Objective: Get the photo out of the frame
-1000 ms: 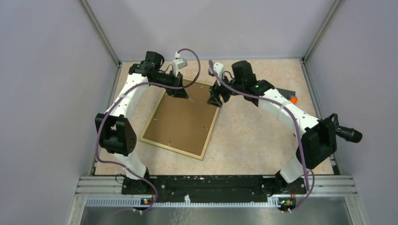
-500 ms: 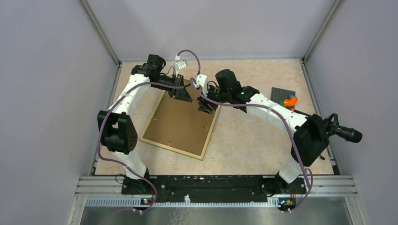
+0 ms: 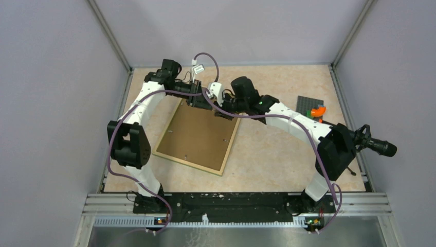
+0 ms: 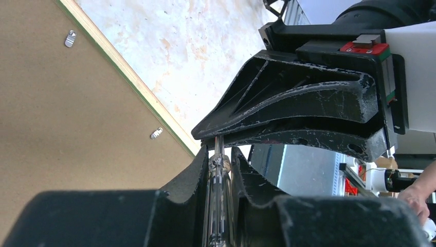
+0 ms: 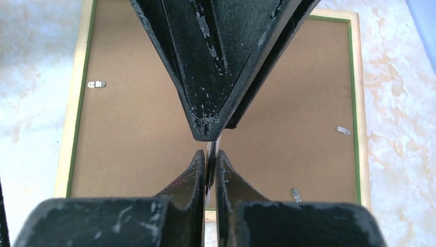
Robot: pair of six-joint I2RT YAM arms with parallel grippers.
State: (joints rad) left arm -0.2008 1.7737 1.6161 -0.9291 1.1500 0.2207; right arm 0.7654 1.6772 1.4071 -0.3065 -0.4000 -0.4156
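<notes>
frame (image 3: 198,138) back-up on table (image 3: 277,149), long axis running away from the bases, photo hidden under fibreboard back (image 5: 139,123) | left gripper (image 3: 198,102), right gripper (image 3: 222,112) tip-to-tip above its far edge, both clamped on one thin tool (image 4: 218,206) | turn clips (image 5: 96,84) off to the sides of the tips

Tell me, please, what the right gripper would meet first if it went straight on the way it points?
The left gripper: its fingertips face the right gripper tip to tip, with a thin rod bridging the small gap. The frame lies behind them, though how far is unclear.
</notes>
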